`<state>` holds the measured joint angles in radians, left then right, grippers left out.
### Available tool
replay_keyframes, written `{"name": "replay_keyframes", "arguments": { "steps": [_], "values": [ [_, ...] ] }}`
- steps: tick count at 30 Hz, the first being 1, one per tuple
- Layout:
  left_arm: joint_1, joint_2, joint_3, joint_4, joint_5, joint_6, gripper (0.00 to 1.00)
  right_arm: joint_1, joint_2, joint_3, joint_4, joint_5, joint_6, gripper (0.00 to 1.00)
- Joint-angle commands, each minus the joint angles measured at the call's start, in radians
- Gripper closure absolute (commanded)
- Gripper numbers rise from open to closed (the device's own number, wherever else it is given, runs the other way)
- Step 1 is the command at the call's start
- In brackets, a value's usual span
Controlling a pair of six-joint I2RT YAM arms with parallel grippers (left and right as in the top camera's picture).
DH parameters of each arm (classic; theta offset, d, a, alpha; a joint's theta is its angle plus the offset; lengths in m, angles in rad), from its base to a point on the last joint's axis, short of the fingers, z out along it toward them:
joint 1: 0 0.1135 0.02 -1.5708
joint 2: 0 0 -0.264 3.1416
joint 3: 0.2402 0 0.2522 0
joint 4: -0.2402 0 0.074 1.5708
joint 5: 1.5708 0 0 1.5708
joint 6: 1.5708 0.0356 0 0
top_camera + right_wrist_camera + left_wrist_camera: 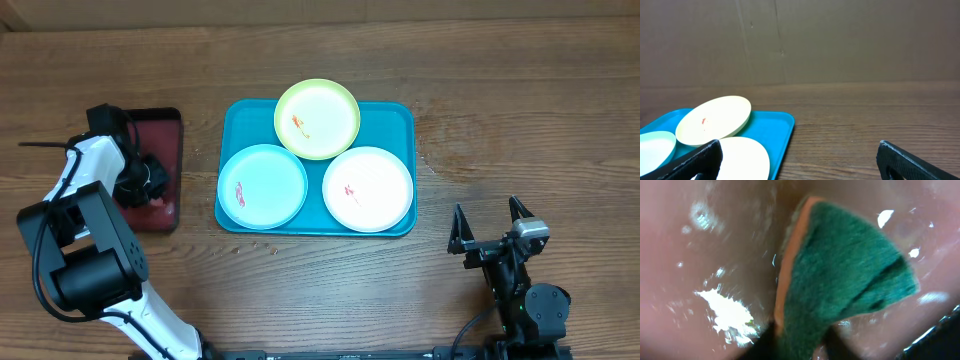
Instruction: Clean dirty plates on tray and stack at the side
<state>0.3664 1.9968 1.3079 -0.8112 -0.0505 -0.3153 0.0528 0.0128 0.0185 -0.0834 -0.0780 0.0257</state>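
1. Plates, three, lie on your tray point(400, 118): blue point(262, 186) near left, green point(317, 118) far middle, white point(368, 188) near right, all red-smeared.
2. Your left gripper point(140, 180) is clamped on a sponge point(840, 280) over the red tray point(160, 125), far left.
3. Your right gripper point(487, 208) stands jaws apart, empty, near right of the tray.

We log a brown wood-grain surface point(520, 110) filling the overhead view, its grain running left to right with darker streaks across it. A small scatter of pale specks point(427, 160) marks the wood right of centre. In the right wrist view, a flat brown panel point(840, 40) stands upright along the far edge, showing faint vertical creases. Light even and soft; shadows faint.
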Motion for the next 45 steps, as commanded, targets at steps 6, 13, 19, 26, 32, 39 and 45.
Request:
{"name": "replay_keyframes", "arguments": {
  "steps": [6,13,19,26,32,39,45],
  "values": [
    [0.001,0.043,-0.042,0.183,0.040,-0.046,0.00,-0.003,-0.010,-0.010,0.003,0.006,0.008,0.00],
    [0.001,0.043,-0.042,0.271,0.041,0.116,0.22,-0.003,-0.010,-0.010,0.003,0.006,0.008,0.00],
    [-0.002,0.043,-0.043,0.197,0.042,0.248,0.32,-0.003,-0.010,-0.010,0.003,0.006,0.008,0.00],
    [-0.002,0.043,-0.043,0.180,0.063,0.249,0.50,-0.003,-0.010,-0.010,0.003,0.006,0.008,0.00],
    [0.004,0.043,-0.043,0.185,0.058,0.238,0.91,-0.003,-0.010,-0.010,0.003,0.006,0.008,0.00],
    [0.018,0.043,-0.042,0.229,-0.046,-0.138,0.87,-0.003,-0.010,-0.010,0.003,0.006,0.008,0.00],
    [0.054,0.043,-0.042,0.261,-0.064,-0.286,0.69,-0.003,-0.010,-0.010,0.003,0.006,0.008,0.00]
  ]
}}
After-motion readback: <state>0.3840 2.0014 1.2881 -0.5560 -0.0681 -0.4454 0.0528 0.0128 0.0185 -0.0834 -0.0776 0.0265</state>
